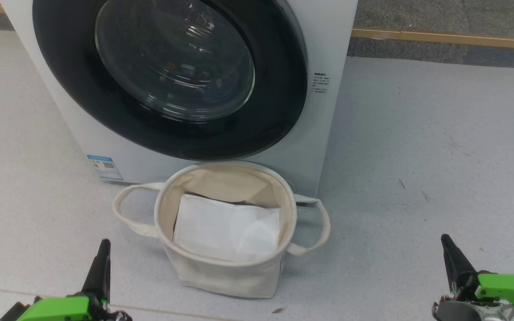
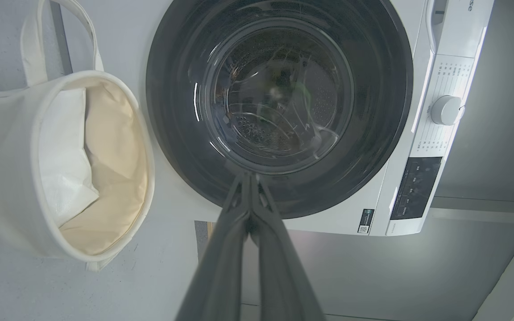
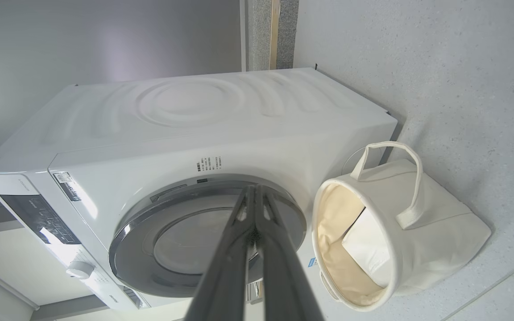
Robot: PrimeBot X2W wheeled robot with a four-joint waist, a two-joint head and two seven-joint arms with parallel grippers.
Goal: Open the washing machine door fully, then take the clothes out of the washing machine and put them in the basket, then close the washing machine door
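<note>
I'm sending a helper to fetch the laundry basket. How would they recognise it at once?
Find the big white front-loading washing machine with its round black-rimmed glass door. On the grey floor right before it stands a round cream canvas basket with two loop handles. It is soft-sided, far smaller than the machine, with a flat white sheet inside.

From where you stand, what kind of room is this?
Probably a laundry corner, perhaps a test room: a white front-loading washing machine with its round door shut, a cream canvas basket before it, and a bare speckled grey floor.
</note>
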